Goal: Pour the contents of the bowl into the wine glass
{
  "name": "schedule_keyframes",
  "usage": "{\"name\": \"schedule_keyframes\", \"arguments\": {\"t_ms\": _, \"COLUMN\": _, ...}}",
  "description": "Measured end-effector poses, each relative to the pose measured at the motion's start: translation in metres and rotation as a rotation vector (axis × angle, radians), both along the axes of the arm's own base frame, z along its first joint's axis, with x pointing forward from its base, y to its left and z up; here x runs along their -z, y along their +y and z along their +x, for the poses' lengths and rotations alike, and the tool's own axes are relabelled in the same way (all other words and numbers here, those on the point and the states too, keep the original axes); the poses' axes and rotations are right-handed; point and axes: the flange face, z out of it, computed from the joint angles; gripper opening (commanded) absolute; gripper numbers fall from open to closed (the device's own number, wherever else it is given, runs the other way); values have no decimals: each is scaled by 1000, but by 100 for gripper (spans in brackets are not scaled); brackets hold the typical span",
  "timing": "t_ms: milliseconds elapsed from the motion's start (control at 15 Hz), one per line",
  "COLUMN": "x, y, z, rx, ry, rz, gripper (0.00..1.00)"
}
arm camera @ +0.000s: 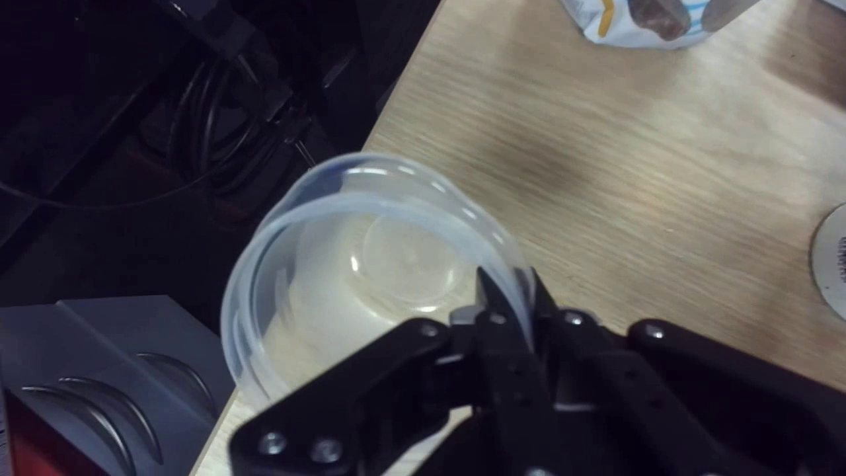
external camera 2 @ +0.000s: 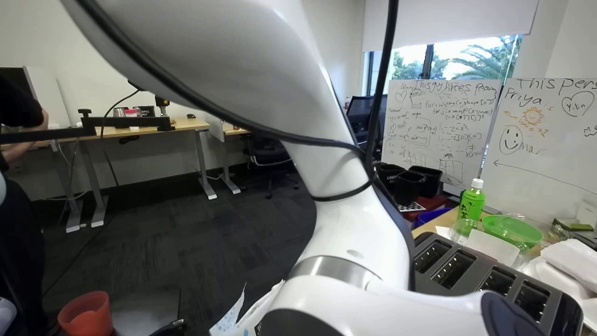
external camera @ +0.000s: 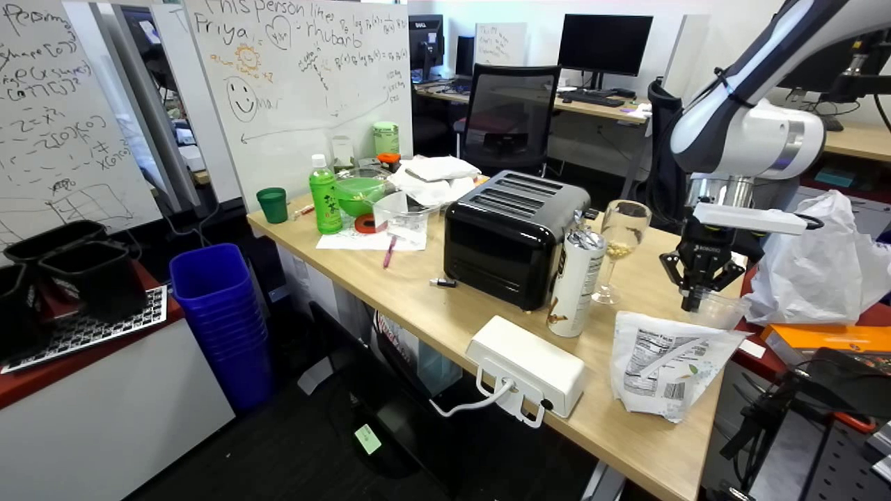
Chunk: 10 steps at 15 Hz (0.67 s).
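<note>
The clear bowl [arm camera: 403, 264] hangs from my gripper [arm camera: 509, 284] in the wrist view, its rim pinched between the two black fingertips. I see no contents in it. In an exterior view the gripper [external camera: 692, 300] points down at the right end of the table, with the bowl [external camera: 722, 311] beside the fingertips and partly behind a white pouch. I cannot tell whether the bowl touches the table. The wine glass [external camera: 624, 226] stands upright to the left of the gripper, with small yellowish bits in its cup. It is out of the wrist view.
A white pouch [external camera: 665, 369] stands in front of the bowl. A white cylindrical canister [external camera: 576, 285] and a black toaster [external camera: 515, 229] stand beside the wine glass. A white box with a cable [external camera: 525, 362] sits at the table's front edge. The arm [external camera 2: 345, 224] blocks much of an exterior view.
</note>
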Motion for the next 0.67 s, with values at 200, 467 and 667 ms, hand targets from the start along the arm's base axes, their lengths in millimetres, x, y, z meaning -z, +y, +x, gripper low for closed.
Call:
{"name": "schedule_keyframes", "arguments": {"t_ms": 200, "x": 13, "y": 4, "z": 3, "rx": -17, "ry": 31, "rz": -53, "gripper": 2}}
{"name": "schedule_keyframes", "arguments": {"t_ms": 467, "x": 23, "y": 11, "z": 12, "rx": -35, "ry": 50, "rz": -88, "gripper": 2}}
{"name": "schedule_keyframes", "arguments": {"t_ms": 667, "x": 26, "y": 13, "z": 17, "rx": -37, "ry": 50, "rz": -93, "gripper": 32}}
